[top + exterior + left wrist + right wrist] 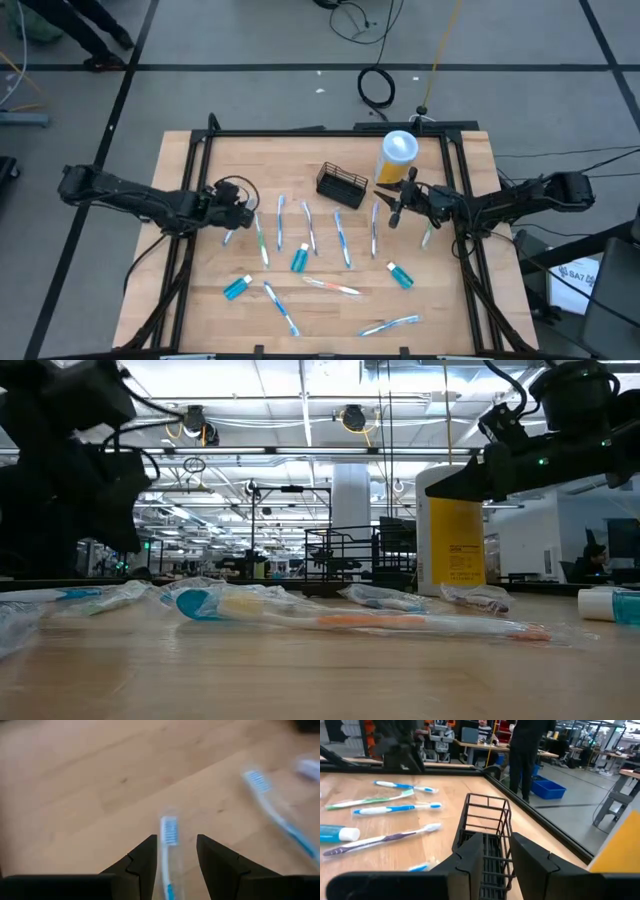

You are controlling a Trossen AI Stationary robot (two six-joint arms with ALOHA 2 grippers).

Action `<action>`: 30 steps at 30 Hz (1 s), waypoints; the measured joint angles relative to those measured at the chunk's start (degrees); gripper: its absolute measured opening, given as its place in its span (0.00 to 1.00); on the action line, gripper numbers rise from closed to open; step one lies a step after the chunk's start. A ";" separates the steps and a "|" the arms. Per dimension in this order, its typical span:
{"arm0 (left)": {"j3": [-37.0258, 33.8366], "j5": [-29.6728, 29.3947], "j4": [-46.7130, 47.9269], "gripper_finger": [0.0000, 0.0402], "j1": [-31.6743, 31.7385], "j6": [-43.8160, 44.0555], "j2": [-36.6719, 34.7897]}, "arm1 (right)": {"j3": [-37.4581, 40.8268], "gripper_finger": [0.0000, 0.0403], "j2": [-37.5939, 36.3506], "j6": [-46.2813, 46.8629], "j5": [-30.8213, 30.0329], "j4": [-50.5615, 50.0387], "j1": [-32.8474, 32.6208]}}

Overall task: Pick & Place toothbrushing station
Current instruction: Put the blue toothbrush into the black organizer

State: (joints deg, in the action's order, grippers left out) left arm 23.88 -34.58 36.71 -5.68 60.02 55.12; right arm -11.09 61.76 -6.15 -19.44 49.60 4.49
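On the counter (200, 300), the toothbrushing station (341, 186) is a small black rectangular wire-mesh basket with a thin rim, open-topped, standing just ahead of the right end effector (393, 207), whose fingers are slightly apart and hold nothing, beside one yellow canister (396, 157) with a white lid. The left end effector (236, 215) hovers with fingers apart astride a blue toothbrush (169, 851) lying below it. I count about ten wrapped toothbrushes and three blue bottles.
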 joint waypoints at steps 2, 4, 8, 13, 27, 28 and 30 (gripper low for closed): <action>0.00 1.66 -0.02 0.36 1.71 1.32 2.58 | 0.00 0.23 0.00 0.00 0.00 0.00 0.00; 0.00 3.46 -0.07 0.36 3.39 2.07 5.11 | 0.00 0.23 0.00 0.00 0.00 -0.01 0.00; -0.04 6.81 -0.92 0.36 6.19 2.04 9.81 | 0.00 0.23 0.00 0.00 0.02 -0.04 0.00; -0.04 9.64 -3.68 0.36 8.35 1.87 13.49 | -0.03 0.23 0.00 -0.02 0.00 -0.08 0.00; -0.04 10.62 -5.13 0.29 9.10 1.64 15.40 | -0.07 0.23 0.00 -0.04 0.02 -0.11 -0.02; -0.02 10.53 -5.64 0.26 9.08 1.63 15.89 | -0.07 0.23 0.00 -0.04 0.02 -0.12 -0.02; -0.02 10.51 -5.98 0.19 9.09 1.67 16.07 | -0.07 0.23 0.00 -0.04 0.02 -0.12 -0.02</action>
State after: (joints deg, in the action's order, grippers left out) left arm 23.86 -24.07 30.73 3.41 61.69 71.19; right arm -11.16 61.76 -6.20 -19.42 49.47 4.47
